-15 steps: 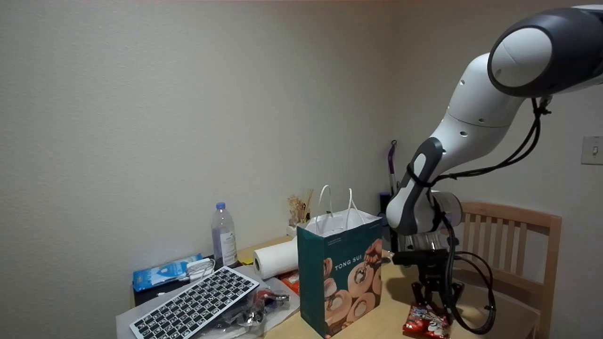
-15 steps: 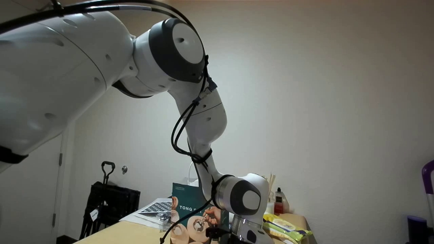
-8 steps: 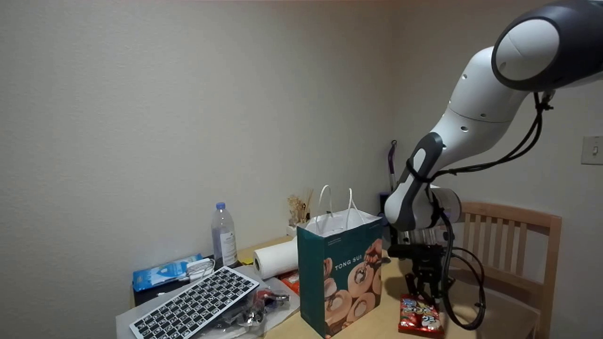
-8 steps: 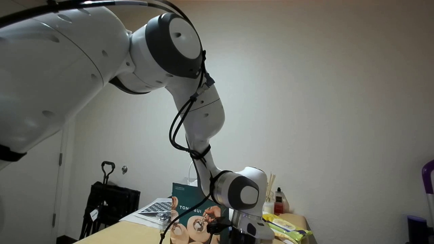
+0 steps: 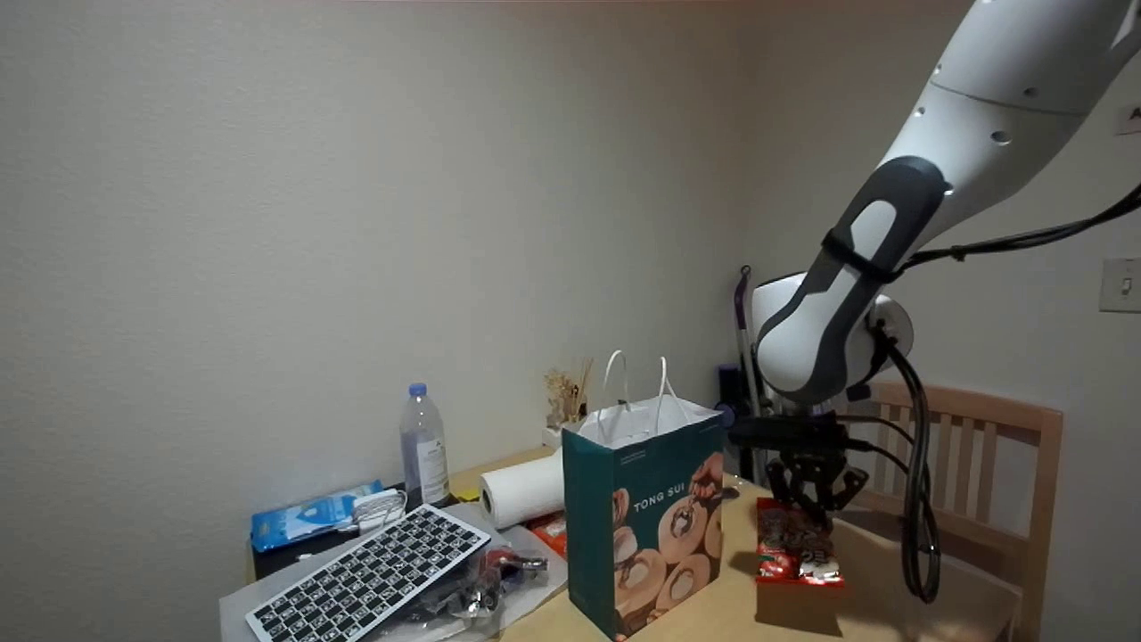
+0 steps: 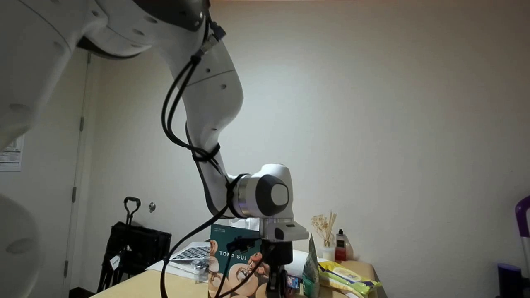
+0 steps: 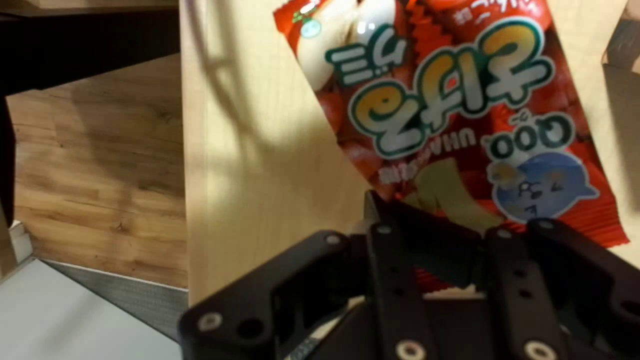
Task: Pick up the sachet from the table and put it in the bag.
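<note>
The sachet [image 5: 796, 546] is a red packet with pale markings, raised above the table [image 5: 713, 611], with its shadow on the tabletop beneath. My gripper [image 5: 813, 514] is shut on the sachet's upper edge in an exterior view. In the wrist view the sachet [image 7: 465, 105] spreads out beyond the closed jaws [image 7: 427, 217]. The bag [image 5: 588, 526] stands upright on the table, open at the top with white loop handles, to the left of the sachet. The bag [image 6: 232, 267] also shows behind the gripper [image 6: 276, 287] in an exterior view; I cannot make out the sachet there.
A paper roll [image 5: 524, 490], a clear bottle [image 5: 424, 455], a checkered board [image 5: 370, 575] and another red packet [image 5: 550, 532] lie left of or behind the bag. A wooden chair [image 5: 972, 401] stands behind the arm. A greenish pouch [image 6: 311, 273] and yellow wipes pack [image 6: 348, 276] show too.
The arm has moved up and back, and my gripper has lifted the sachet off the table. The sachet now hangs more upright. The bag has not moved.
</note>
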Robot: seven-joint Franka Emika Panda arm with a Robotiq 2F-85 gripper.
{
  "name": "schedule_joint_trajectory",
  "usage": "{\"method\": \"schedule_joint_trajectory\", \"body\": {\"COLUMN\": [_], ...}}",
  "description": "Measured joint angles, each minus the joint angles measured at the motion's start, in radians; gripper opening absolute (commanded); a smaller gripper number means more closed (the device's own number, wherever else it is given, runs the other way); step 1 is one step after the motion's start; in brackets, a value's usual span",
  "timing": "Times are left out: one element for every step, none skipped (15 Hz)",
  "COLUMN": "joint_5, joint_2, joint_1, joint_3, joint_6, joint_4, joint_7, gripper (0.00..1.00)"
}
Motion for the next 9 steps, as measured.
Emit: {"method": "schedule_joint_trajectory", "body": {"joint_5": [-0.070, -0.135, -0.196, -0.245, -0.270, -0.279, -0.280, -0.280, -0.280], "joint_2": [-0.045, -0.087, -0.127, -0.162, -0.188, -0.206, -0.215, -0.217, -0.217], "joint_1": [0.009, 0.011, 0.008, 0.002, -0.004, -0.008, -0.009, -0.010, -0.011], "joint_3": [-0.001, 0.005, 0.014, 0.027, 0.038, 0.046, 0.047, 0.047, 0.047], "joint_6": [-0.010, -0.024, -0.037, -0.048, -0.055, -0.058, -0.060, -0.060, -0.060], "joint_4": [-0.027, -0.051, -0.071, -0.090, -0.105, -0.116, -0.122, -0.124, -0.124], "joint_7": [0.065, 0.126, 0.182, 0.228, 0.254, 0.262, 0.262, 0.262, 0.262], "gripper": [0.01, 0.01, 0.03, 0.03, 0.03, 0.03, 0.03, 0.01, 0.01]}}
